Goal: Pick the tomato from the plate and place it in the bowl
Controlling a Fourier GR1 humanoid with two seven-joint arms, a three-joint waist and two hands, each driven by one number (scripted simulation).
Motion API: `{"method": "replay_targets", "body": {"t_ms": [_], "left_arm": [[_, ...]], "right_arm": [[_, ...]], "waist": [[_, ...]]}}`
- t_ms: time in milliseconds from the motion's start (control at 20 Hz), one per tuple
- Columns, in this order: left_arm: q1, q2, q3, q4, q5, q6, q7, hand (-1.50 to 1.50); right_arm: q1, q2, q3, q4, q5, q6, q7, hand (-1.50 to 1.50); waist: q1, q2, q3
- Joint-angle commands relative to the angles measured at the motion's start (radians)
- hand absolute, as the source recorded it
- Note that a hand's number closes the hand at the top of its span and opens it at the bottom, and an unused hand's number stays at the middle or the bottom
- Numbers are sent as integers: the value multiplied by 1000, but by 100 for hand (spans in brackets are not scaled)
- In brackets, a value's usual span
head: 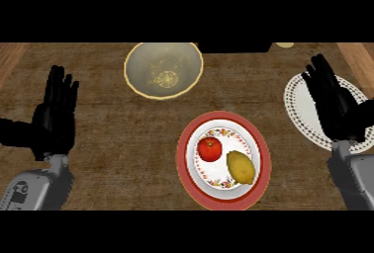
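Observation:
A red tomato (210,149) lies on the white centre of a red-rimmed plate (187,170), with a yellow lemon-like fruit (240,167) just to its right. The tan bowl (163,69) stands empty at the back, up and left of the plate. My left hand (53,117) rests open at the left edge, fingers straight and pointing up, far from the plate. At the right edge my right hand (336,106) is open too, fingers up, holding nothing, a short way right of the plate.
A white lace doily (301,111) lies under my right hand at the right. A dark box (234,47) and a small pale round thing (285,45) sit at the back edge. Wooden borders frame the brown counter left and right.

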Motion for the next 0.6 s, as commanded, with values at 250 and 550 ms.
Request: {"method": "replay_targets", "body": {"t_ms": [250,550], "left_arm": [[-73,124,-17,19,-45,-137,-55,0],[5,190,102,83,45,-243,-111,0]], "right_arm": [[-189,347,358,-37,-159,219,50,-150],[-97,352,625,-87,442,-200,-14,-150]], "waist": [[143,7,-1],[16,-20,-5]]}}
